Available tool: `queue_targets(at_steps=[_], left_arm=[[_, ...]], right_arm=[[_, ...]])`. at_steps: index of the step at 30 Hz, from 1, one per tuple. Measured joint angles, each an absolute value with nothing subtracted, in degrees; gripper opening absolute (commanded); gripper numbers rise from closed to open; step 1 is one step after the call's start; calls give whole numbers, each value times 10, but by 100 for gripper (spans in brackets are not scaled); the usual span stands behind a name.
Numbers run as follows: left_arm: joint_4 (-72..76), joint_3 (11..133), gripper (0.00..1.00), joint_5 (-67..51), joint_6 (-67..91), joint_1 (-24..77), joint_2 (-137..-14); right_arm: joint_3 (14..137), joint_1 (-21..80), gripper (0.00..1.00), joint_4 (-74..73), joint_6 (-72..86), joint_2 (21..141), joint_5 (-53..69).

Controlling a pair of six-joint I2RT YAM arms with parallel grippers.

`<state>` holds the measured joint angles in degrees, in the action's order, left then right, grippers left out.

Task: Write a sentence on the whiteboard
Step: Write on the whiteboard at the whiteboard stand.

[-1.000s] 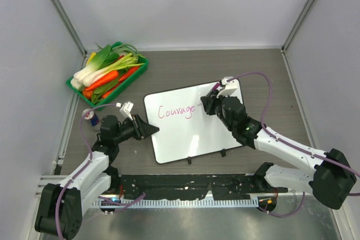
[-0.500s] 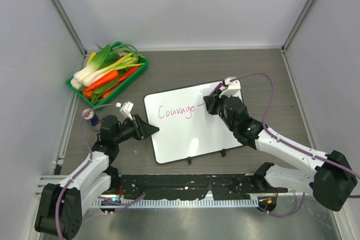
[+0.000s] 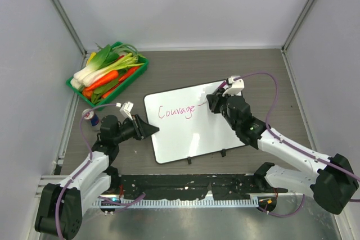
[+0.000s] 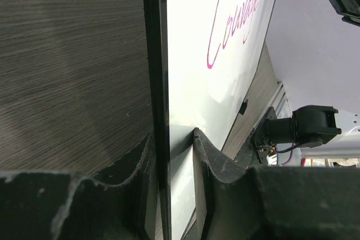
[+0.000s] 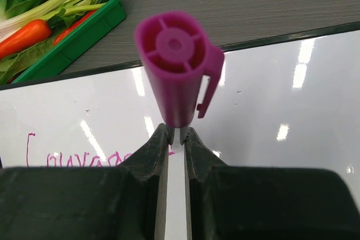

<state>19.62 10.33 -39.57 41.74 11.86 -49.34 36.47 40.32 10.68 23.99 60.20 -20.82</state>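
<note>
Though top view hides grip, right tool [image 5: 176,136] pinches magenta marker [image 5: 174,66].

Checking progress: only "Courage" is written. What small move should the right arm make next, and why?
Probably ease the marker in the right gripper rightward along the line: the sentence stops just after "Courage", bare whiteboard lies beyond; the left gripper clamps it.
</note>
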Motion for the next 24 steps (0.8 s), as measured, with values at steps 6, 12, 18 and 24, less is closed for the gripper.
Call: queue_targets(at_steps=[6, 12, 18, 24], left_arm=[[196, 103, 0, -396, 417, 119, -494], [197, 103, 0, -396, 417, 119, -494], [197, 103, 0, -396, 417, 119, -494], [197, 103, 0, -396, 417, 119, -494]], right_arm=[[383, 402, 1, 102, 240, 602, -193], [390, 402, 1, 107, 241, 617, -189], [388, 402, 2, 108, 242, 629, -189], [371, 402, 1, 110, 246, 614, -186]])
